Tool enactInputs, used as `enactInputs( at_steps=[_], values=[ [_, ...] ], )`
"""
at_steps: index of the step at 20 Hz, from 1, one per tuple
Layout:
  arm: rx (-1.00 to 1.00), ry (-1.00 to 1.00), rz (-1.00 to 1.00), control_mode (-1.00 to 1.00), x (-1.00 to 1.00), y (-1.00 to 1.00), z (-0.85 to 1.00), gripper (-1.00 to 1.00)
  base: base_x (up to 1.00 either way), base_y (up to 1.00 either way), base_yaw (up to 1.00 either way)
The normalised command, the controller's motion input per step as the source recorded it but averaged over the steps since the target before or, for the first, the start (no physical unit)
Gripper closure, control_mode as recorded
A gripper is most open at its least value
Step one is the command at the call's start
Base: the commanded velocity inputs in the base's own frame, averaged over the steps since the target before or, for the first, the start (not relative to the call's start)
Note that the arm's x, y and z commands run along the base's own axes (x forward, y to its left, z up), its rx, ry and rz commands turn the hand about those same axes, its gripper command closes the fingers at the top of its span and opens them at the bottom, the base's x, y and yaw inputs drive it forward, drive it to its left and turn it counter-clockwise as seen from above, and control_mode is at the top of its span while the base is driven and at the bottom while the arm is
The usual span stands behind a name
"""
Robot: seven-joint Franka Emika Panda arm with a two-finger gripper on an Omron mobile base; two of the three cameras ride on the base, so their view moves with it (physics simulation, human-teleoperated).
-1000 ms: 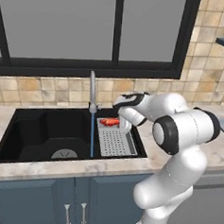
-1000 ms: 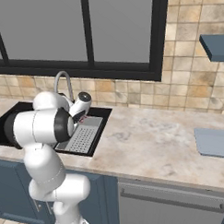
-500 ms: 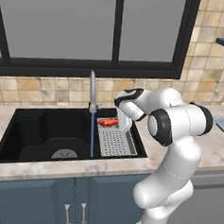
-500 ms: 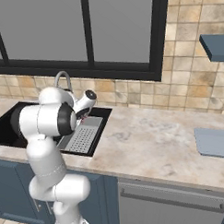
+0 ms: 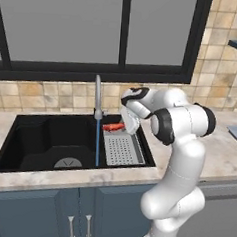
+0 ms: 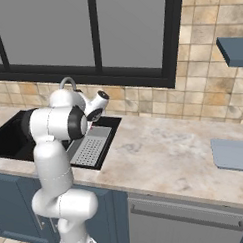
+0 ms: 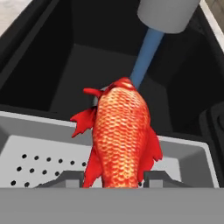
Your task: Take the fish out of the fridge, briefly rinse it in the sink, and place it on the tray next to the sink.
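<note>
The red-orange fish [image 7: 120, 140] hangs between my fingertips, head away from me, and my gripper [image 7: 113, 178] is shut on its tail end. In the left base view the fish [image 5: 113, 126] is over the far end of the grey drainer insert [image 5: 121, 150], inside the black sink [image 5: 44, 135]. It is just right of the blue water stream [image 5: 98, 139] that falls from the steel faucet [image 5: 97, 96]. My gripper [image 5: 126, 122] sits right of the fish. The blue-grey tray [image 6: 232, 154] lies far right on the counter.
The faucet spout [image 7: 168, 15] and its stream [image 7: 146, 52] are just beyond the fish's head. The drainer [image 6: 92, 147] fills the sink's right part. A dark window frame runs behind the sink, and a blue-grey wall shelf [image 6: 233, 51] hangs above the tray.
My wrist has swung a little left toward the faucet and the elbow has shifted. The fish stays held over the drainer's far end beside the stream.
</note>
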Motion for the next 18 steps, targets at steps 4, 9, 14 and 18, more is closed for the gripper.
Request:
enactInputs(
  at_steps=[4, 9, 14, 18],
  values=[
    [0.0, 0.0, 0.0, -1.0, 0.33, 0.19, 0.0, 1.0, 0.0, 0.0, 0.0],
    [-0.02, 0.04, 0.0, -1.0, 0.34, 0.29, -0.02, 1.0, 0.0, 0.0, 0.0],
    [-0.02, 0.06, 0.0, -1.0, 0.31, 0.3, -0.04, 1.0, 0.0, 0.0, 0.0],
    [-0.02, 0.07, 0.0, -1.0, 0.07, 0.28, -0.01, 1.0, 0.0, 0.0, 0.0]
  ],
)
